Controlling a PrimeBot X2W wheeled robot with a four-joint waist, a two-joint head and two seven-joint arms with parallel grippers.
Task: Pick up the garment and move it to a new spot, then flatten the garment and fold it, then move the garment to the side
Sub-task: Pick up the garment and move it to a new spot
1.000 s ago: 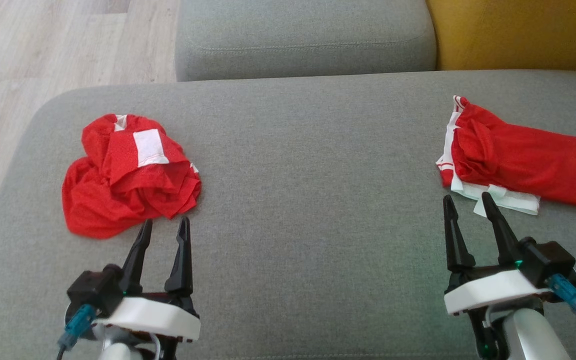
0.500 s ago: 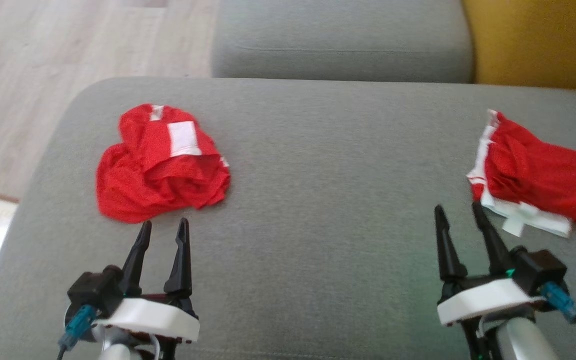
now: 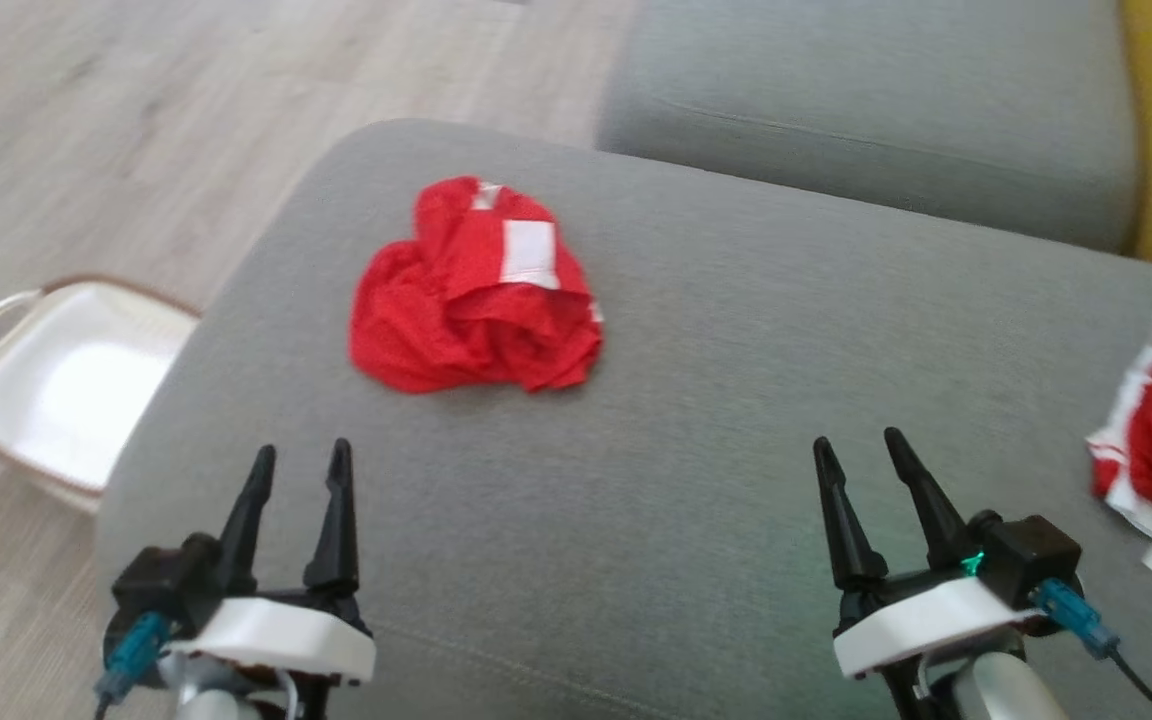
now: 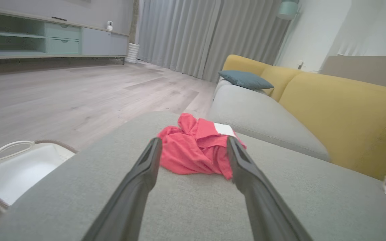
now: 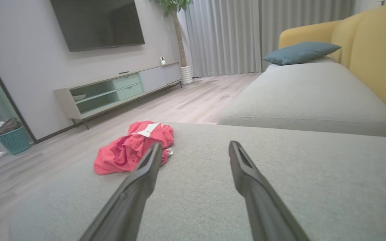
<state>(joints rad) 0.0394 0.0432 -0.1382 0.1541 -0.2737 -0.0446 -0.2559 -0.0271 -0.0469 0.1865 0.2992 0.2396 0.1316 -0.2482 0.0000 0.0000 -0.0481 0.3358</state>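
A grey sofa seat [image 3: 696, 420] of coarse woven cloth, rounded at its corner, carries the things. Behind it lies a second pad [image 3: 866, 110] of the same cloth. A mustard-yellow backrest [image 4: 347, 113] runs along the far side, with a blue cushion [image 4: 246, 79] near its end. The floor [image 3: 136, 120] is pale wood-look plank. Pleated grey curtains [image 4: 186, 36] hang at the back of the room. A dark TV [image 5: 97, 21] is on the wall above a low cabinet [image 5: 112, 90] with green shelves and drawers, and a teal bin [image 5: 12, 139] stands off to one side. A white basket [image 3: 56, 390] with a brown rim and a loop handle sits on the floor just beside the seat's left edge.

The garment [image 3: 476, 300], red mesh with white patches, lies in a crumpled heap on the seat near its far left corner. It is ahead of the left pincer [image 3: 302, 450] and apart from it. A second red piece [image 3: 1151, 440] with white trim lies at the right, blurred and cut off by the picture's edge.

The left pincer and the right pincer [image 3: 857, 440] are both released, with their tapered black fingers spread and nothing between them. Both are above the near part of the seat.
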